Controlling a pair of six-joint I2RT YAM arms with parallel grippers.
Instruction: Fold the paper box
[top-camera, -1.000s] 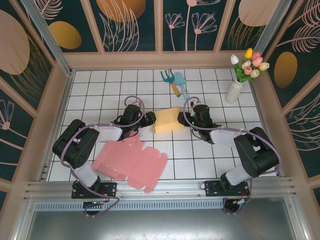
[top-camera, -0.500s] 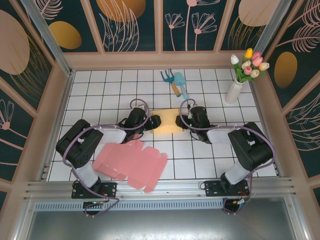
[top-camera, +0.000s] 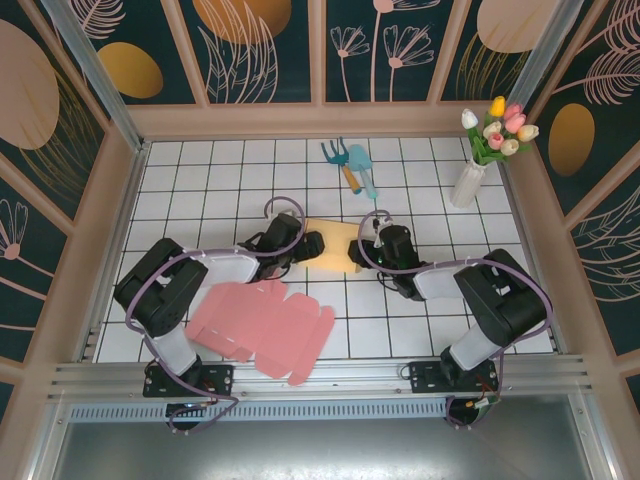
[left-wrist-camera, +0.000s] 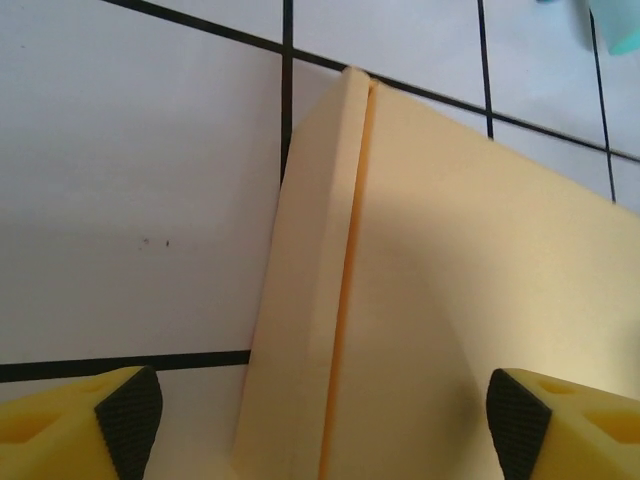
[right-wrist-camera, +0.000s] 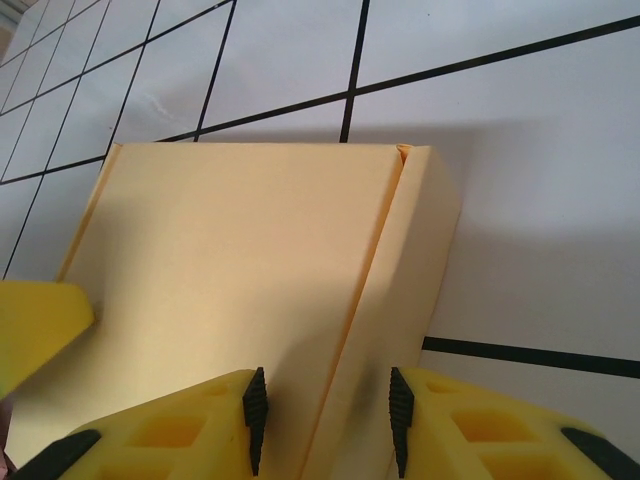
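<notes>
Pale yellow part-folded paper box (top-camera: 335, 245), central on white gridded table (top-camera: 200, 170), between both grippers. Left gripper (left-wrist-camera: 320, 425): jaws released wide, astride its left wall; right gripper (right-wrist-camera: 325, 410): jaws half-closed about the right wall, grip undeterminable. Advised: squeeze walls inward evenly, along creases.

Counter (top-camera: 200, 170): white tiles, black grid lines. Paper box (top-camera: 338, 245) pale yellow. Flat sheet (top-camera: 265, 328), near left, pink. Fingers (left-wrist-camera: 60, 430) yellow w/ black pads. Garden tools (top-camera: 350, 160), far: teal, orange handle. Vase (top-camera: 466, 185) white; tulips (top-camera: 500, 130) yellow, pink, white. Walls (top-camera: 270, 50) dk teal, gold ovals, pink leaf outlines.
</notes>
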